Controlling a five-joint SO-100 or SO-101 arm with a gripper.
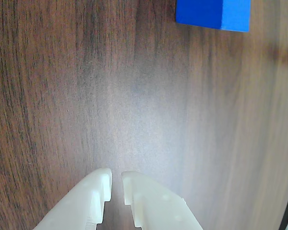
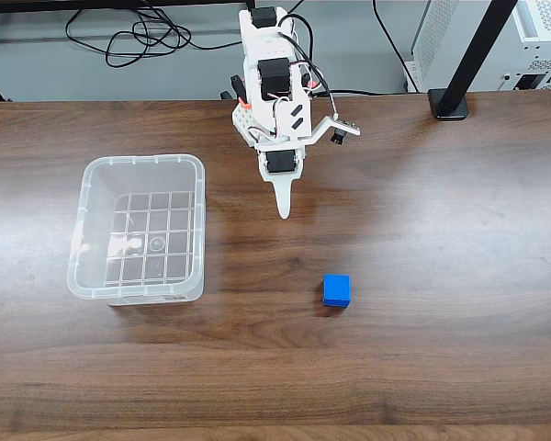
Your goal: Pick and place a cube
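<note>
The small bright blue cube (image 2: 336,290) rests on the dark wooden table, right of centre in the fixed view. In the wrist view the cube (image 1: 213,14) is cut off by the top edge, right of middle. My white gripper (image 2: 282,211) points down at the table well behind the cube and slightly to its left, apart from it. From the wrist camera the gripper (image 1: 116,181) comes in at the bottom edge, its fingertips almost together with a thin gap and nothing held between them.
A clear plastic bin (image 2: 84,225) with a gridded floor stands on the left of the table, holding nothing. The arm's base (image 2: 274,73) is at the table's back edge. A black stand foot (image 2: 448,103) sits at the back right.
</note>
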